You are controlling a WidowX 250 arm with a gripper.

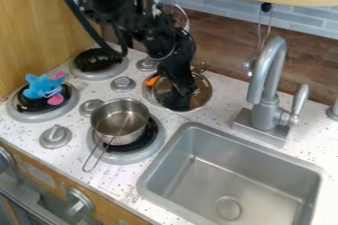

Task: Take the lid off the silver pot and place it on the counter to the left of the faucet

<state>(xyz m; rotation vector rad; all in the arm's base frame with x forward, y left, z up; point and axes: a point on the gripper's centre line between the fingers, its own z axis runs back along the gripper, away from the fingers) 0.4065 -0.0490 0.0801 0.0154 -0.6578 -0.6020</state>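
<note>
Your gripper (177, 104) is down at the lid at the rear burner (202, 91); cannot tell whether fingers are apart. Judged: approach done, grasp unconfirmed, nothing lifted clear.

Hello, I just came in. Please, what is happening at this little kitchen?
A black robot arm has its gripper lowered to a metal-rimmed lid near the back wall. I cannot tell if it holds something. An orange item is at the lid's left edge. A small saucepan sits on the front burner, and a blue toy lies on another burner.
</note>
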